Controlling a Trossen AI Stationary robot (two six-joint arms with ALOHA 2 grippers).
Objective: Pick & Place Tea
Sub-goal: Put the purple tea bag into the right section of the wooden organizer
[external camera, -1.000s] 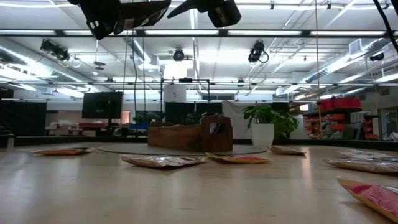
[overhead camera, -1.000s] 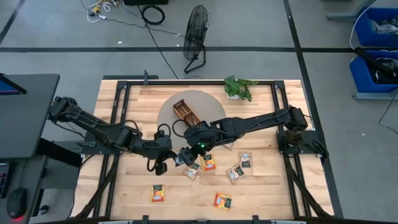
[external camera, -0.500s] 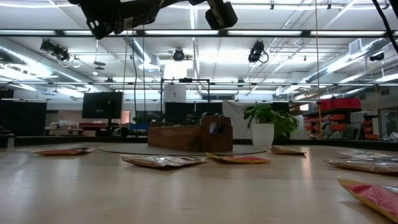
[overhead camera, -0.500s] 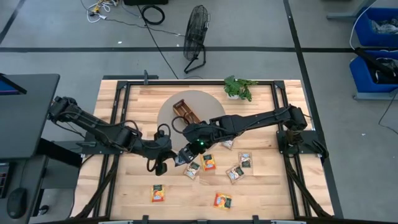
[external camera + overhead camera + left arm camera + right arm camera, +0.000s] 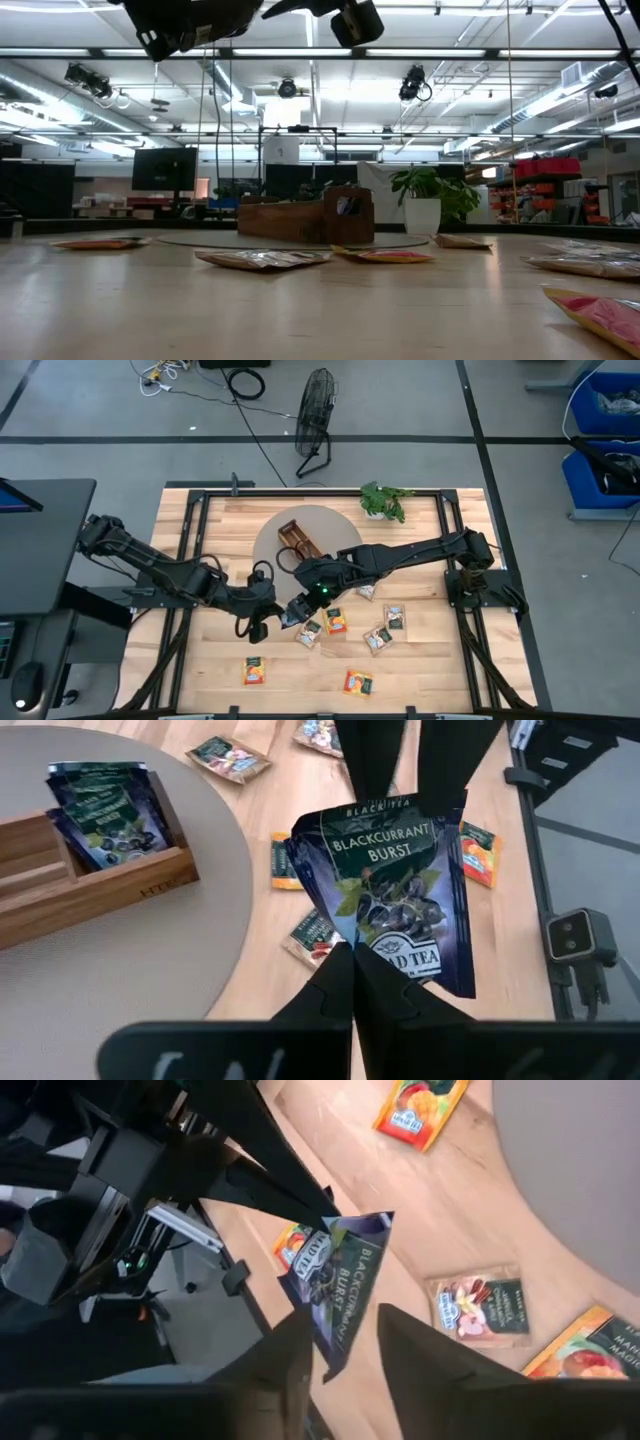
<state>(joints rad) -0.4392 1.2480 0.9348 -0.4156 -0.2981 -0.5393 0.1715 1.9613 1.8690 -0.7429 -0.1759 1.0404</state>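
Observation:
A dark blue tea sachet [image 5: 390, 890] [image 5: 340, 1280] is held in the air between the two grippers, above the table's near middle. My left gripper [image 5: 352, 952] [image 5: 265, 610] is shut on it. My right gripper [image 5: 345, 1345] [image 5: 293, 610] is open, with a finger on each side of the sachet's title end. Several other sachets [image 5: 334, 622] lie flat on the wood. The brown wooden tray [image 5: 298, 540] [image 5: 80, 870] sits on a round grey mat [image 5: 330, 525], with dark blue sachets [image 5: 100, 810] standing in one compartment. My left gripper pinches a corner of the sachet [image 5: 372, 958] at the end away from the printed title, between its two fingers. The sachet is lifted clear of the table and sticks out past the fingertips toward my right gripper. Whether my right gripper's fingers [image 5: 290, 1360] touch the sachet, I cannot tell.
A small green plant [image 5: 383, 500] stands at the table's far edge. Orange-yellow sachets [image 5: 256, 671] [image 5: 358, 682] lie near the near edge, and more sachets [image 5: 378, 638] lie to the right of the grippers. Black frame rails [image 5: 190, 530] run along the table's sides.
My right gripper has stayed in place, close to my left gripper and the sachet it holds. My left arm has kept still.

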